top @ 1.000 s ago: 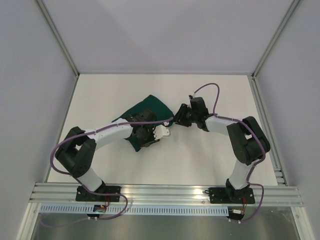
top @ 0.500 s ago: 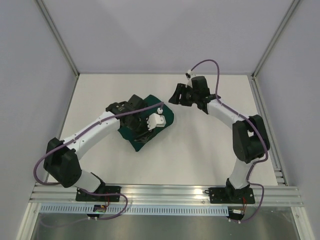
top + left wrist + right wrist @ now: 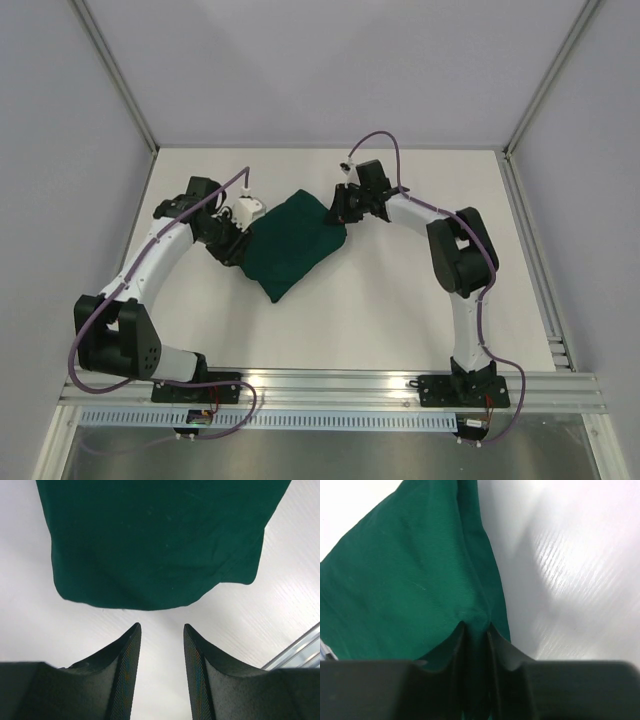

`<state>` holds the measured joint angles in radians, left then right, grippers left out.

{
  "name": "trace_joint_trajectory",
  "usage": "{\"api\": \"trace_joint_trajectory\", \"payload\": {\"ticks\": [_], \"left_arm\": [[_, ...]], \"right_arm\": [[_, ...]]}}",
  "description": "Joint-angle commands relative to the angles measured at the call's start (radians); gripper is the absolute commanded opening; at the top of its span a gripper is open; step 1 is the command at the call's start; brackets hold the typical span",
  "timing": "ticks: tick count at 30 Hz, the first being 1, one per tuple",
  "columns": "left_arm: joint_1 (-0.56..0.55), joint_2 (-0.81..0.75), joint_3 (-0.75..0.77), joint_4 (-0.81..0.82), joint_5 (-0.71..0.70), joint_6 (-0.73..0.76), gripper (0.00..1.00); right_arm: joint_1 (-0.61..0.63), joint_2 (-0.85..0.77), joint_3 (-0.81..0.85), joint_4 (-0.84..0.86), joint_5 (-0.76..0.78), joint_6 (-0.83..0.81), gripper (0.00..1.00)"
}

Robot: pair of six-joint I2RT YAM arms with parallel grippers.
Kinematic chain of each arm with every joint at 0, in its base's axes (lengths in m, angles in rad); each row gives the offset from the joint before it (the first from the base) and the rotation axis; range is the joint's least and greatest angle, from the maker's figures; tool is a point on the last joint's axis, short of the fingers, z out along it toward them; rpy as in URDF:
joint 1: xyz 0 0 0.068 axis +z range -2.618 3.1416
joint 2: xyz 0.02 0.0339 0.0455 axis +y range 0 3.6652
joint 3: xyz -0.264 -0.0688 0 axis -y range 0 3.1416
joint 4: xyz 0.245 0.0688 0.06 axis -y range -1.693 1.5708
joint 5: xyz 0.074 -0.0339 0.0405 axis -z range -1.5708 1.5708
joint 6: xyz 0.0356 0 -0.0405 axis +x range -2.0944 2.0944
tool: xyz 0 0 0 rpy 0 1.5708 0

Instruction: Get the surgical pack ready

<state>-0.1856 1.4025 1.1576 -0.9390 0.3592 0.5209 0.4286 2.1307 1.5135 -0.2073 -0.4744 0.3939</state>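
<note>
Centrally, the dark green drape (image 3: 290, 245) lies bunched and partly folded on the table (image 3: 400, 300), between the two arms. Right jaws: clamped on a raised fold at the drape's far right corner; the right wrist view shows cloth pinched between them. Left jaws: apart and empty, just beside the drape's left edge and not touching it; the left wrist view shows a rounded hem lying ahead of them. Judge the drape light, limp and easily creased: it should sag, drag and fold on itself rather than hold a shape, and a single layer may slip out of a shallow pinch. You would do best to take it at a corner or hem — well in from the edge, through every layer — and to draw opposite corners apart, low over the table, to spread it flat.
</note>
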Motion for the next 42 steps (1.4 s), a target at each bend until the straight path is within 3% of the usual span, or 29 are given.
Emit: {"api": "trace_joint_trajectory", "payload": {"ticks": [1,5,15,19,20,22,28,30,38,42], "left_arm": [[0.046,-0.049,-0.027,0.012,0.012,-0.027,0.48],[0.121,-0.08,-0.047,0.017,0.023,-0.025,0.48],[0.232,-0.108,-0.075,0.019,0.004,-0.01,0.47],[0.238,-0.12,-0.081,0.026,-0.011,-0.015,0.47],[0.238,-0.123,-0.082,0.026,-0.009,-0.019,0.47],[0.241,-0.128,-0.084,0.031,-0.011,-0.022,0.48],[0.262,-0.155,-0.108,0.069,-0.052,-0.068,0.49],[0.27,-0.172,-0.128,0.091,-0.069,-0.079,0.49],[0.281,-0.211,-0.203,0.138,-0.086,-0.082,0.49],[0.282,-0.208,-0.208,0.143,-0.071,-0.088,0.49]], "right_arm": [[-0.005,0.017,0.048,-0.021,0.048,-0.049,0.15],[-0.013,0.041,0.123,-0.046,0.082,-0.087,0.0],[-0.091,0.135,0.365,-0.21,0.1,-0.139,0.02],[-0.099,0.127,0.398,-0.259,0.109,-0.162,0.58],[-0.103,0.115,0.393,-0.262,0.115,-0.156,0.62],[-0.125,0.052,0.357,-0.253,0.126,-0.132,0.99],[-0.22,-0.225,0.205,-0.241,0.258,-0.104,1.0],[-0.267,-0.357,0.079,-0.228,0.289,-0.101,1.0],[-0.347,-0.791,-0.457,-0.109,0.658,-0.107,1.0],[-0.347,-0.906,-0.63,-0.026,0.727,-0.073,1.0]]}}
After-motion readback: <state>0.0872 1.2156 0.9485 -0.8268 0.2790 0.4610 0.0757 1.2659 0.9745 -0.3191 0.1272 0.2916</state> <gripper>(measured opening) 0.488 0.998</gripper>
